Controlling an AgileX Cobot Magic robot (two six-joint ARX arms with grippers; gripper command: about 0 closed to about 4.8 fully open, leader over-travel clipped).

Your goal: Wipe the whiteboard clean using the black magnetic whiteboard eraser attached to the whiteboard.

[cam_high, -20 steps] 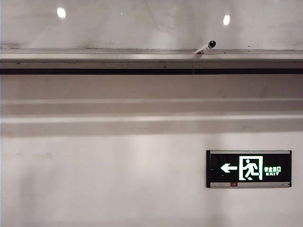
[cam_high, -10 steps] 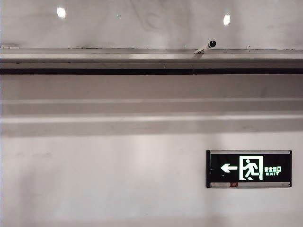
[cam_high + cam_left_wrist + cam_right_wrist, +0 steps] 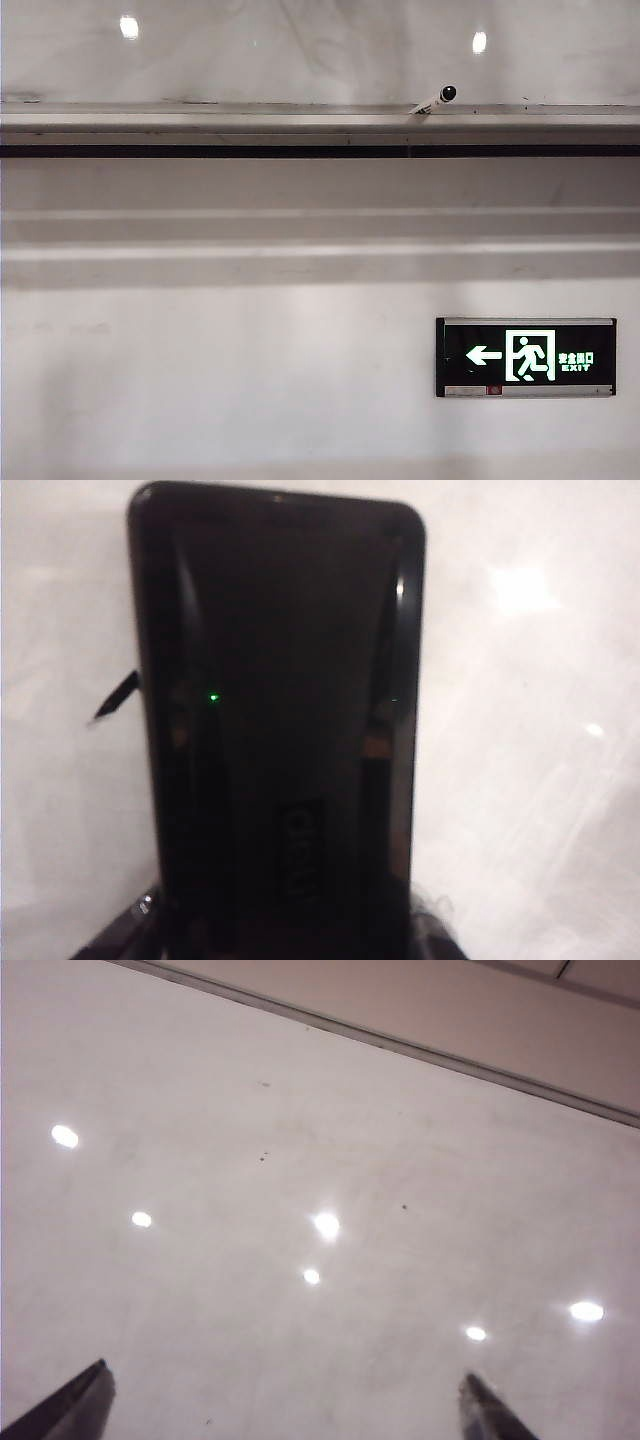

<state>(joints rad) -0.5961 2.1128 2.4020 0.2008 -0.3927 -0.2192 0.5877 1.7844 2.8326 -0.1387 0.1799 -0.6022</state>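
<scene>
— Close-up from the left wrist: black eraser [image 3: 278, 710] filling most of the view, sitting flat against the whiteboard [image 3: 520, 780].

— Looks how?

— Glossy, long, with rounded corners. Carries a raised ridge down each side and a faint embossed logo towards the near end. Shows a tiny green glint on the dark face.

— And the left gripper [image 3: 290, 935]?

— Right at the near end of the eraser, with only dark bits of the fingers [image 3: 140, 920] poking out on either side. Straddling it, certainly, but clamped or merely around it? Cannot tell from this angle.

— Over to the right gripper [image 3: 285, 1410].

— Spread wide, two dark tips well apart, holding nothing. Hangs before bare glossy board dotted with lamp reflections, away from the eraser.

— Anything sitting in a holder?

— Just the silver ledge [image 3: 200, 118] under the board in the exterior view, carrying a white marker [image 3: 434, 99], tilted, black cap up and to the right. Nothing else seen on it. Neither arm nor eraser in that view.

— Below that?

— Matte wall [image 3: 250, 380], with a lit exit sign [image 3: 525, 357] low on the right.

— Changed since a second ago?

— Barely, from outside. Marker at the same tilt on the ledge, sign in the same place, same two lamp spots on the board. Only the faint grey sheen up on the board looking slightly different.
</scene>
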